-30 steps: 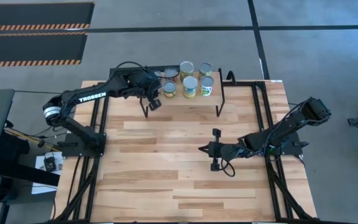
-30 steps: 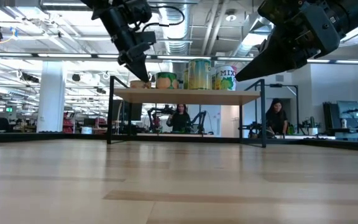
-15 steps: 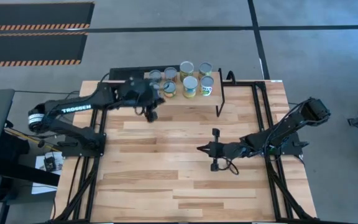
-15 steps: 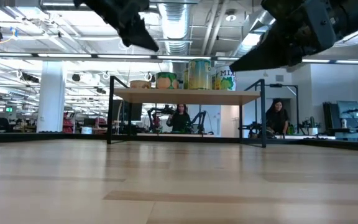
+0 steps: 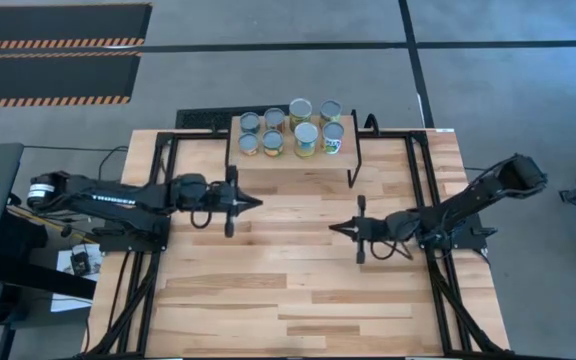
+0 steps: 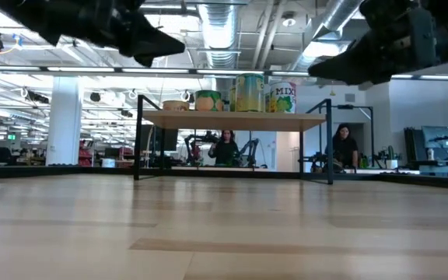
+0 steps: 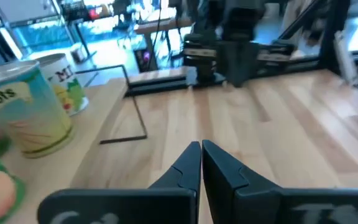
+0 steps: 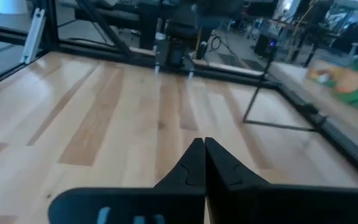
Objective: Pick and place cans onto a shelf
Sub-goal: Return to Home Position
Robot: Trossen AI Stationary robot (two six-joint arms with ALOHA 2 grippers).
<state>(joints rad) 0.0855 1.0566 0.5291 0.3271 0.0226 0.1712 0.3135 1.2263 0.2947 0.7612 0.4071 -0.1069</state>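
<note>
Several cans [image 5: 290, 127] with silvery tops and green and yellow labels stand upright on the small light-wood shelf [image 5: 288, 155] at the table's far middle; they also show in the low view [image 6: 239, 93]. My left gripper [image 5: 256, 203] is shut and empty above the table's middle, nearer than the shelf, pointing right; in its wrist view [image 7: 201, 148] its fingertips meet. My right gripper [image 5: 334, 227] is shut and empty, pointing left toward the left gripper; its wrist view [image 8: 199, 144] shows closed fingers.
The shelf's thin black legs [image 5: 352, 165] stand on the wood-plank tabletop [image 5: 288, 290]. Black frame rails [image 5: 433, 200] run along the table's left and right sides. People sit in the room beyond the table [image 6: 345, 144].
My left gripper has drawn back from the shelf's left end toward the table's near side, and the arm has folded down level, its fingers now pointing right. My right gripper has shifted slightly right. The cans have stayed put.
</note>
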